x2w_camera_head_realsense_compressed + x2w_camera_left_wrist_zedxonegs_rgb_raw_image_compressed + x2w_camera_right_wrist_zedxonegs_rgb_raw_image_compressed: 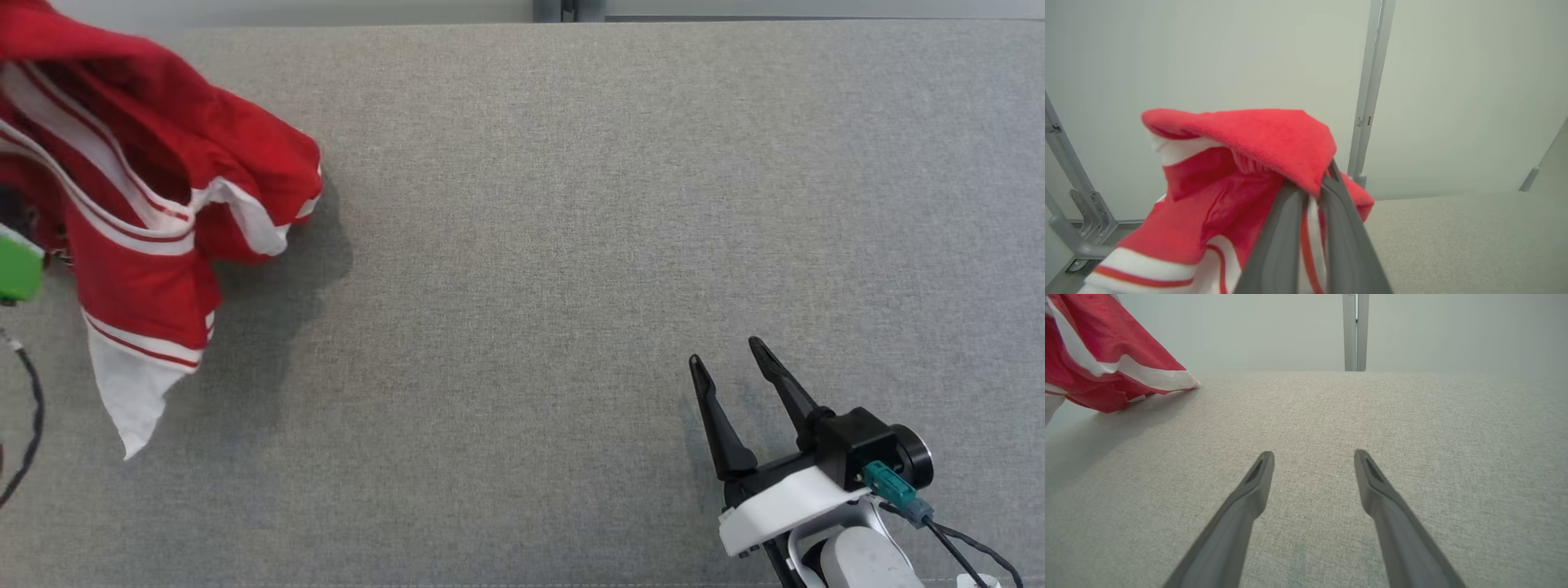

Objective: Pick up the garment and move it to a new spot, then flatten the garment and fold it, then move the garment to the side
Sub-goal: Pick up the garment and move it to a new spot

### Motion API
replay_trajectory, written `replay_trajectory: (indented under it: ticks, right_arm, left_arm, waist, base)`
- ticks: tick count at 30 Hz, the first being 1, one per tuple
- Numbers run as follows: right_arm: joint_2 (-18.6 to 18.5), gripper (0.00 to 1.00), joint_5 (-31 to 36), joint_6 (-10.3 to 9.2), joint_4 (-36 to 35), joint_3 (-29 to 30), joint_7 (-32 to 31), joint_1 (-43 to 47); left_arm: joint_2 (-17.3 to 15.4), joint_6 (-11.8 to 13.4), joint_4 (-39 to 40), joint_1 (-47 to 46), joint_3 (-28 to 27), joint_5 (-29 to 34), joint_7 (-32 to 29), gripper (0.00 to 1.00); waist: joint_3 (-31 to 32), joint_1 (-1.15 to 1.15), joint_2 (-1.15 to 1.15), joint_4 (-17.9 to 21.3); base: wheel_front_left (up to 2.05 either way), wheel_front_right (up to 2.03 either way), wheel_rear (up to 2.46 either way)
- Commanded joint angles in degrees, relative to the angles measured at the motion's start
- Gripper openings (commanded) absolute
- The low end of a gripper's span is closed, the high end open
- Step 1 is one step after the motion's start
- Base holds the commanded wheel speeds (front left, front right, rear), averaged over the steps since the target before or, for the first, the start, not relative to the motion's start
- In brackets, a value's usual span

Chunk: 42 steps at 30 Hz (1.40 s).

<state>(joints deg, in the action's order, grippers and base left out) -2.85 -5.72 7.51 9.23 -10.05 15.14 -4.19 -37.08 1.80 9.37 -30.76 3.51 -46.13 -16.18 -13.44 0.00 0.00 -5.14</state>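
Right gripper low at the near right of the table, fingers spread wide, nothing between them, only grey cloth top under them. Teal plug and black cable on its wrist.

Left gripper in its wrist view: fingers pressed nearly together, pinching a fold of the garment. Red cloth drapes over the fingertips, and a white strip with a red line runs down between the two fingers.

In head view the garment is at the far left, bunched and held up, well apart from the right gripper. It is red with white stripes and a white hem. A white corner hangs toward the near side, and a shadow falls on the table to its right. Right wrist view shows the white hem down at the table surface; cannot tell if it touches.

Green block at the left edge just beside the garment, thin black wire below it.

Far side: table edge, then a grey upright post against a pale wall.
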Motion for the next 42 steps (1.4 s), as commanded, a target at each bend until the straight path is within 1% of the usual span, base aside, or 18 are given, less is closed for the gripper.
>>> replay_trajectory:
  ticks: [1,3,4,6,7,10,14,17,23,24,25,28,32,37,38,39,40,42]
  right_arm:
    - [-0.1,1.0,-0.62,-0.04,0.04,-0.22,0.02,-0.96]
    - [-0.1,1.0,-0.83,-0.04,0.08,-0.45,0.02,-1.09]
    - [-0.1,1.0,-1.27,-0.04,0.1,-0.88,0.02,-1.48]
    - [-0.13,1.0,-1.62,-0.04,0.03,-1.08,0.02,-1.86]
    - [-0.13,1.0,-1.62,-0.04,0.03,-1.08,0.02,-1.86]
    - [-0.11,1.0,-2.06,-0.04,-0.02,-1.3,0.02,-1.93]
    - [-0.12,1.0,-2.61,-0.04,-0.34,-1.52,0.02,-2.29]
    - [-0.11,1.0,-3.29,-0.04,-0.74,-1.43,0.02,-2.69]
    - [-0.11,1.0,-4.47,-0.04,-1.25,-1.54,0.02,-2.86]
    - [-0.09,1.0,-4.72,-0.04,-1.28,-1.5,0.02,-2.76]
    - [-0.09,1.0,-4.87,-0.04,-1.26,-1.12,0.02,-2.44]
    - [-0.09,1.0,-5.12,-0.04,-1.26,-0.77,0.02,-1.85]
    - [-0.09,1.0,-5.34,-0.04,-1.18,-0.89,0.02,-1.72]
    - [-0.08,1.0,-4.88,-0.04,-1.39,0.0,0.02,-1.02]
    - [-0.09,1.0,-4.63,-0.04,-1.32,0.26,0.02,-0.82]
    - [-0.08,1.0,-4.42,-0.04,-1.27,0.46,0.02,-0.57]
    - [-0.09,1.0,-4.14,-0.04,-1.25,0.65,0.02,-0.33]
    - [-0.09,1.0,-3.73,-0.04,-1.24,0.85,0.02,0.09]
  left_arm:
    - [1.1,0.19,3.88,-0.57,1.5,-0.95,-1.62,0.0]
    - [1.43,0.29,5.61,-1.23,2.19,-1.26,-2.4,0.0]
    - [2.38,0.45,8.6,-2.56,4.05,-1.79,-3.92,0.0]
    - [3.89,0.55,10.99,-3.67,6.27,-2.41,-5.35,0.0]
    - [3.89,0.55,10.99,-3.67,6.27,-2.41,-5.35,0.0]
    - [6.69,0.34,13.23,-6.09,10.48,-3.48,-7.92,0.0]
    - [10.76,0.22,13.49,-10.58,16.13,-2.65,-9.93,0.0]
    - [13.39,0.04,11.39,-13.52,19.71,-1.12,-10.65,0.0]
    - [17.0,-0.48,1.73,-15.09,24.72,3.21,-8.09,0.0]
    - [17.31,-0.74,-0.43,-14.72,25.31,3.86,-7.33,0.0]
    - [18.84,-0.39,-4.98,-13.54,26.1,4.78,-5.02,0.0]
    - [20.83,-0.4,-13.12,-11.66,27.85,6.41,-1.17,0.0]
    - [23.1,-1.35,-24.25,-9.33,30.08,8.4,3.84,0.0]
    - [25.92,-2.98,-33.81,-8.13,31.35,8.53,8.73,0.0]
    - [26.32,-3.39,-35.04,-8.16,31.59,8.54,9.44,0.15]
    - [26.64,-3.85,-36.09,-8.2,31.77,8.48,10.03,0.65]
    - [26.88,-4.09,-36.87,-8.26,31.91,8.5,10.59,1.0]
    - [27.06,-4.12,-37.33,-8.07,32.0,8.76,11.66,1.0]
  waist:
    - [0.26,0.0,0.0,0.35]
    - [0.38,0.0,0.0,0.65]
    - [0.58,0.0,0.0,1.35]
    - [0.73,0.0,0.0,2.15]
    - [0.73,0.0,0.0,2.15]
    - [0.87,0.0,0.0,3.47]
    - [0.79,0.0,0.0,6.1]
    - [0.45,0.0,0.0,8.39]
    - [-0.6,0.0,0.0,13.07]
    - [-0.73,0.0,0.0,13.76]
    - [-0.89,0.0,0.0,14.87]
    - [-1.04,0.0,0.0,15.94]
    - [-1.04,0.0,0.0,17.05]
    - [-0.7,0.0,0.0,16.91]
    - [-0.52,0.0,0.0,16.65]
    - [-0.28,0.0,0.0,16.39]
    - [-0.03,0.0,0.0,16.11]
    - [0.47,0.0,0.0,15.61]
  base:
    - [0.0,0.0,0.0]
    - [0.0,0.0,0.0]
    - [0.0,0.0,0.0]
    - [0.0,0.0,0.0]
    - [0.0,0.0,0.0]
    - [0.0,0.0,0.0]
    - [0.0,0.0,0.0]
    - [0.0,0.0,0.0]
    - [0.0,0.0,0.0]
    - [0.0,0.0,0.0]
    - [0.0,0.0,0.0]
    - [0.0,0.0,0.0]
    - [0.0,0.0,0.0]
    - [0.0,0.0,0.0]
    - [0.0,0.0,0.0]
    - [0.0,0.0,0.0]
    - [0.0,0.0,0.0]
    - [0.0,0.0,0.0]
